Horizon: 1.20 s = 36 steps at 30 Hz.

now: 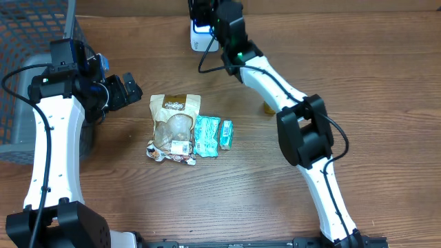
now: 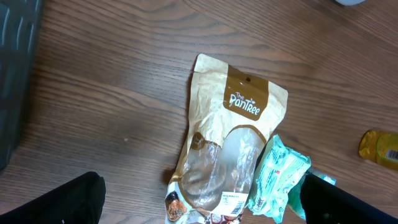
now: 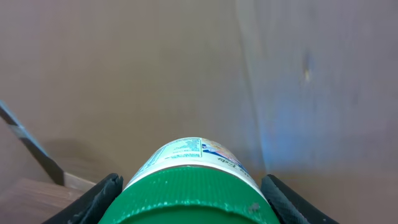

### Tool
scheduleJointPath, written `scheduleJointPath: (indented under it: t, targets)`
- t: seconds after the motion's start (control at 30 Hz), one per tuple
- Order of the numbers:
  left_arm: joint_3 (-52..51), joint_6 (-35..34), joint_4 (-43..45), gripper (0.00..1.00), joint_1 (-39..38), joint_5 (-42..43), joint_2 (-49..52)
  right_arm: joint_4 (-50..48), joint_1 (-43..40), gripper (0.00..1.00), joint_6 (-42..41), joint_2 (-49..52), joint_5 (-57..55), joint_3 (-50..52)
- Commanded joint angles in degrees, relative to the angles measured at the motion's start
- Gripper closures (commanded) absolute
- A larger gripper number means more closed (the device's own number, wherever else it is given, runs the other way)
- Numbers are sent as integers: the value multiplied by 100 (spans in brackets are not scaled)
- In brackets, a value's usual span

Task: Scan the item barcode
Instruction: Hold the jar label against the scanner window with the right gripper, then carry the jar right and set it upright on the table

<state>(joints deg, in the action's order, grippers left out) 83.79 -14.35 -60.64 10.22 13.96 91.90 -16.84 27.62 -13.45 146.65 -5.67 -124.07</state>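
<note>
My right gripper [image 3: 193, 202] is shut on a white-labelled jar with a green ribbed lid [image 3: 194, 180], one black finger [image 3: 93, 199] pressed to each side of it. In the overhead view this gripper [image 1: 205, 12] is at the table's far edge, over a white scanner-like device [image 1: 200, 36] with a blue glow; the jar is hidden there. The label's printed text shows, but I can make out no barcode. My left gripper [image 2: 202, 205] hangs open above a brown pouch [image 2: 230, 137] and holds nothing. Overhead, the left gripper [image 1: 127, 89] is left of the pouch [image 1: 173, 122].
Teal packets [image 1: 206, 136] and a small teal box [image 1: 226, 134] lie right of the pouch. A yellow item [image 1: 267, 107] sits beside the right arm. A grey mesh basket [image 1: 27, 41] fills the far left corner.
</note>
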Motion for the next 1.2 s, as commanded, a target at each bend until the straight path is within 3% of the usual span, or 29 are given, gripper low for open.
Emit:
scheduleJointPath:
  t: [0.0,0.13,0.43,0.67,0.87,1.17]
  targets:
    - [149,153,2,0,-17,48,-31,-201,44,62,24,118,-243,-179]
    - [149,151,2,1,-17,48,-31,-256,33,66,22,289,-243,-179]
    - [149,151,2,0,-17,48,-31,-184,28,65,24,304,-240,-179]
    - [149,151,2,0,-17,48,-31,564,-85,67,22,-710,-245,-181]
    - [149,151,2,0,-17,48,-31,2035,-470,65,7,-1985,-243,-181]
    - [149,151,2,0,-17,48,-31,5862,-1749,65,-352,-3167,-216,-181]
